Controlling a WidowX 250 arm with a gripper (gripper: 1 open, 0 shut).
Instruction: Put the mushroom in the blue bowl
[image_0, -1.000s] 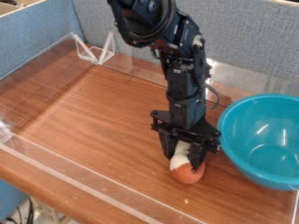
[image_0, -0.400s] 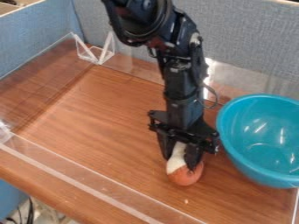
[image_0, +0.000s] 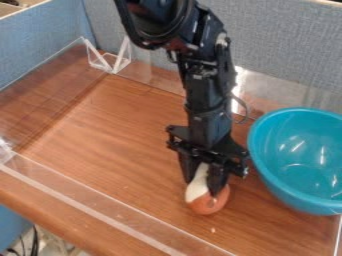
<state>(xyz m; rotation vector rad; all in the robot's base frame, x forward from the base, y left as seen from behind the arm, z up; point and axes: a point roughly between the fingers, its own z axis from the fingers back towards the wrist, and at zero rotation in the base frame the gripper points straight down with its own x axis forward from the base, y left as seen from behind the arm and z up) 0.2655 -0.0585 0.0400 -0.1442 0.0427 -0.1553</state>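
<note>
One small toy mushroom (image_0: 206, 196), reddish-brown cap, cream stem, lower centre: black jaws now clamped on stem, closed from wider. Grasp made; glossy turquoise-blue plastic bowl (image_0: 297, 160) at right awaits.

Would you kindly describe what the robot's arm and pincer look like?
The arm is black throughout, built of chunky rounded joint housings stacked in segments, with thin dark cables along its lower section. The pincer is also black, with two narrow fingers. No markings are legible.

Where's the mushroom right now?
The mushroom sits low centre-right in the camera view, pinched in the gripper at the wooden table, just left of the blue bowl.
</note>
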